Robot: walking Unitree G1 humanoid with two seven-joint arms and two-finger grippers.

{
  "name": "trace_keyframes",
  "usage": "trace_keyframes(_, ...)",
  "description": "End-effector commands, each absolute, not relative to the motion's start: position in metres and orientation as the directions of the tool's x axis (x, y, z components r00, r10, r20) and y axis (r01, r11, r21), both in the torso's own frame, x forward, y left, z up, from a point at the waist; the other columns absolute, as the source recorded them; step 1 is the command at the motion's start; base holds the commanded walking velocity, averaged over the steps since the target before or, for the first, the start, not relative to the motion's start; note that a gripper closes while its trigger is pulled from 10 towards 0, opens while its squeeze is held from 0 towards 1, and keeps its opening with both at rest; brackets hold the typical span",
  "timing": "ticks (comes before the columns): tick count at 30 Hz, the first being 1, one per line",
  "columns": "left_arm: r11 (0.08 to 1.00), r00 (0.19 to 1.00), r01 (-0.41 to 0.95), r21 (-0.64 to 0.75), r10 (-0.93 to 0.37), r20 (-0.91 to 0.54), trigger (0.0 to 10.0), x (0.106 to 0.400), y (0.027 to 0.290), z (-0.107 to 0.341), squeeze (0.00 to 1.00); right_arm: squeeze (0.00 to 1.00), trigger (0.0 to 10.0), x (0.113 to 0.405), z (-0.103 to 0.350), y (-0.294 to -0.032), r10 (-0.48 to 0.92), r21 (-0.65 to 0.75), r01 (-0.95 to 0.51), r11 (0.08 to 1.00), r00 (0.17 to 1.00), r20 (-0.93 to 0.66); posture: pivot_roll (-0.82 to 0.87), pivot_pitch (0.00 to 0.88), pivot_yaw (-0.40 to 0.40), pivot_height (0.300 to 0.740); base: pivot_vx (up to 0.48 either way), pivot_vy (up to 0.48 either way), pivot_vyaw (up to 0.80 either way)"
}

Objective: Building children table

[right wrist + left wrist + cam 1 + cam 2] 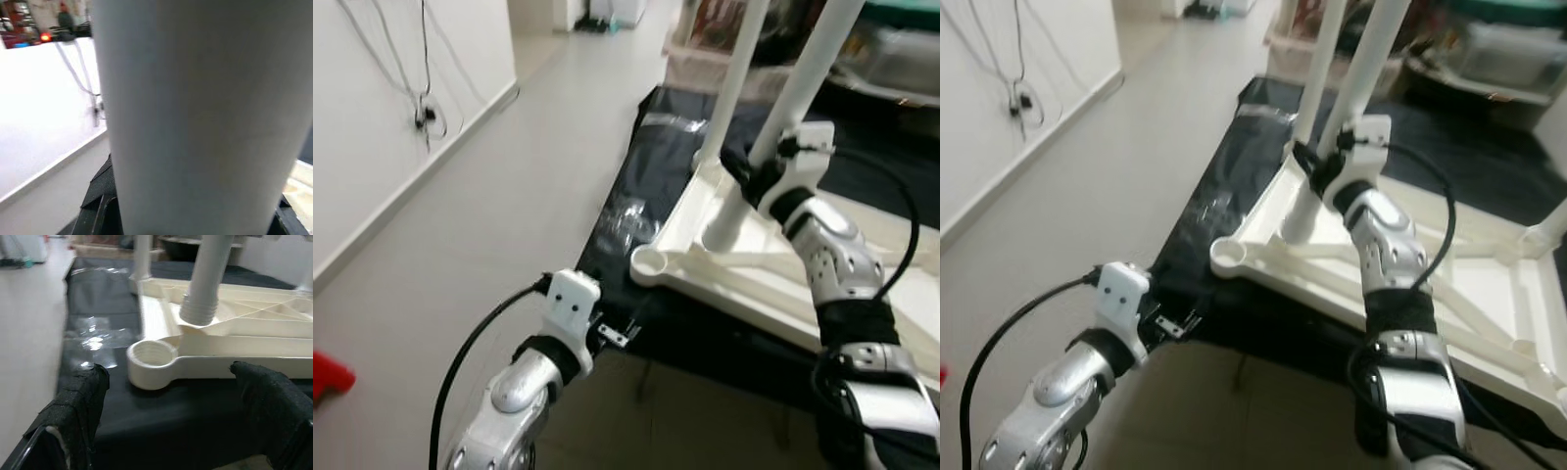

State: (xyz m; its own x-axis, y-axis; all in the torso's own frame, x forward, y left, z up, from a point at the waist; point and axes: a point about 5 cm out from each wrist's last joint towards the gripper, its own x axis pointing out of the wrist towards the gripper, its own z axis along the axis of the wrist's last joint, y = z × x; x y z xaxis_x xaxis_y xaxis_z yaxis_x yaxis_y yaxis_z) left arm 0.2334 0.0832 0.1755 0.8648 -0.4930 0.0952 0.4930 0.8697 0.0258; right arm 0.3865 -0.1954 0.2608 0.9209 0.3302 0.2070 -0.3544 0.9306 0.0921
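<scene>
- Left eye view shows the cream plastic children's tabletop (pixel 744 264) lying upside down on a black plastic sheet (pixel 646 186) spread over a table, so its ribbed underside and leg sockets face up
- The right claw (pixel 756 178) is closed around a white plastic tube leg (pixel 803 83), holding it tilted with its threaded end (pixel 199 313) just above the frame, judged to be on its way to a socket
- A second white leg (pixel 736 73) already stands upright in a corner behind it
- The empty round corner socket (pixel 150 357) sits at the near corner, probably the target for the held leg
- The left claw (pixel 171 421) hovers low over the sheet's near edge, its two padded black fingers (pixel 80 404) spread wide and holding nothing, facing that socket, perhaps to steady the frame
</scene>
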Motion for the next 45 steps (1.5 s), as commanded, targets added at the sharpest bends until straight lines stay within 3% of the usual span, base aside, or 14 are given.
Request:
trace_keyframes(1,0.858,0.855,0.514,0.006,-0.513,0.073,10.0,0.228,0.081,0.173,0.00,0.00,10.0,0.388,0.274,-0.201,0.328,0.123,-0.373,0.919,0.901,0.283,0.10,0.240,-0.142,0.740,0.000,0.000,0.00)
trace_keyframes(5,0.855,0.853,0.519,-0.006,-0.518,0.061,10.0,0.222,0.080,0.174,0.00,0.00,10.0,0.391,0.299,-0.201,0.355,0.203,-0.457,0.866,0.848,0.394,0.11,0.259,-0.148,0.740,0.000,0.000,0.00)
trace_keyframes(8,0.857,0.857,0.515,-0.018,-0.513,0.046,10.0,0.217,0.080,0.173,0.00,0.00,10.0,0.391,0.306,-0.193,0.469,0.236,-0.605,0.761,0.763,0.444,0.11,0.273,-0.151,0.740,0.000,0.000,0.00)
trace_keyframes(17,0.856,0.857,0.516,-0.028,-0.515,0.027,10.0,0.211,0.079,0.174,0.00,0.00,10.0,0.389,0.292,-0.170,0.656,0.207,-0.761,0.615,0.639,0.402,0.10,0.287,-0.155,0.740,0.000,0.000,0.00)
trace_keyframes(20,0.859,0.859,0.511,-0.030,-0.511,0.019,10.0,0.210,0.079,0.174,0.00,0.00,10.0,0.384,0.285,-0.158,0.758,0.196,-0.846,0.496,0.532,0.377,0.10,0.285,-0.156,0.740,0.000,0.000,0.00)
trace_keyframes(28,0.862,0.863,0.506,-0.034,-0.506,0.014,10.0,0.209,0.080,0.175,0.00,0.00,10.0,0.379,0.279,-0.150,0.835,0.172,-0.899,0.402,0.437,0.334,0.10,0.283,-0.156,0.740,0.000,0.000,0.00)
trace_keyframes(39,0.863,0.864,0.504,-0.037,-0.504,0.011,10.0,0.209,0.079,0.175,0.00,0.00,10.0,0.382,0.259,-0.149,0.882,0.048,-0.891,0.451,0.453,0.126,0.10,0.270,-0.157,0.740,0.000,0.000,0.00)
trace_keyframes(41,0.862,0.863,0.505,-0.040,-0.504,0.013,10.0,0.209,0.078,0.175,0.00,0.00,10.0,0.387,0.255,-0.151,0.853,0.009,-0.855,0.518,0.517,0.064,0.09,0.264,-0.156,0.740,0.000,0.000,0.00)
trace_keyframes(45,0.861,0.862,0.506,-0.041,-0.506,0.016,10.0,0.209,0.076,0.176,0.00,0.00,10.0,0.390,0.254,-0.152,0.834,0.001,-0.835,0.550,0.549,0.048,0.09,0.264,-0.156,0.740,0.000,0.000,0.00)
